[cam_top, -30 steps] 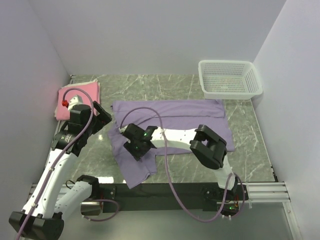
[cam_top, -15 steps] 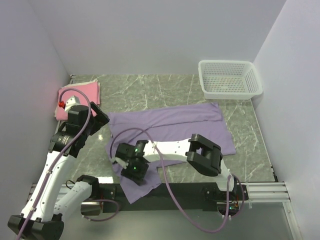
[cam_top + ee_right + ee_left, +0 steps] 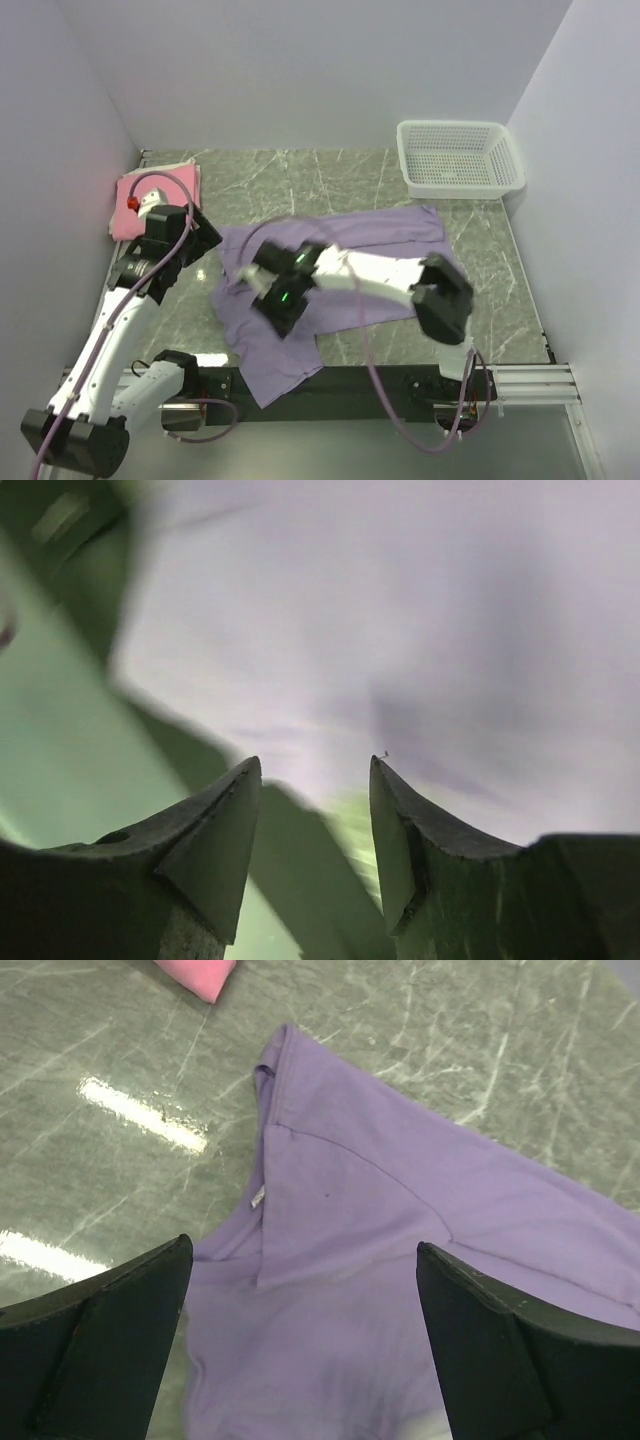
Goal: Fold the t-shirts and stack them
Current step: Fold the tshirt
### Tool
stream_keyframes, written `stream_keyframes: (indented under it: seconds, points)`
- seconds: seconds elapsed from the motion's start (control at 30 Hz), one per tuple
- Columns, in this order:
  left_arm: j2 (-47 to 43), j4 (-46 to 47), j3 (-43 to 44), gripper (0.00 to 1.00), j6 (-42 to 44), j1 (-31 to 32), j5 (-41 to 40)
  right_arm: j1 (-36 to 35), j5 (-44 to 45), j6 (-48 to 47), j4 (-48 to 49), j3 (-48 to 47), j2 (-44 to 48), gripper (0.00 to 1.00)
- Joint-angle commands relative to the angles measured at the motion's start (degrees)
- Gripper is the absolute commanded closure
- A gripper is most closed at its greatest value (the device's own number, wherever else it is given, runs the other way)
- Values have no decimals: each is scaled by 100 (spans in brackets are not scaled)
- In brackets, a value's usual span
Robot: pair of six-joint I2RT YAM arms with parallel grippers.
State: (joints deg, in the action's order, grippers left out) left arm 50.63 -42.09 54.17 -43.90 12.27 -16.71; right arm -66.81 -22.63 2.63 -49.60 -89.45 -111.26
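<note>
As right claw (image 3: pixel 314 770) withdraws, lavender tee (image 3: pixel 385 234) rumpled

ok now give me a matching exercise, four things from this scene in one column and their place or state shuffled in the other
Things
1. purple t-shirt
2. pink t-shirt
3. white basket
4. left gripper

Place or state
a. folded, far left corner of the table
b. wide open, nothing between the jaws
c. far right corner of the table
d. spread out mid-table

Pairs: 1-d, 2-a, 3-c, 4-b
</note>
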Motion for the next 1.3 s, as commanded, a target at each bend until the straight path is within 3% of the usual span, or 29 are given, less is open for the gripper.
stream_keyframes:
  seconds: [0.0, 0.1, 0.23, 0.33, 0.47, 0.6, 0.83, 1.27]
  points:
    - [306, 586, -117, 2, 364, -119, -52, 1708, 960, 658, 424, 673, 1061, 46]
    - [684, 1007, -179, 4, 601, -225, 141, 2757, 1568, 1150, 732, 1156, 1536, 46]
    - [1412, 1491, -205, 7, 900, -322, 370, 4723, 1981, 1906, 1512, 1710, 2072, 46]
    - [1965, 1790, -179, 11, 997, -348, 606, 5674, 2491, 2206, 2005, 1931, 2144, 46]
    - [2661, 1941, 32, 15, 1033, -348, 879, 6432, 2588, 2224, 2455, 1993, 1934, 47]
    - [3250, 1976, 330, 17, 1129, -348, 1038, 6637, 2922, 1856, 2806, 1817, 1661, 50]
    - [4226, 1958, 788, 19, 1375, -340, 1135, 6654, 3371, 1574, 3501, 1686, 1081, 62]
    - [4552, 1950, 155, 21, 971, -331, 1302, 6997, 3169, 2109, 3089, 1834, 562, 60]
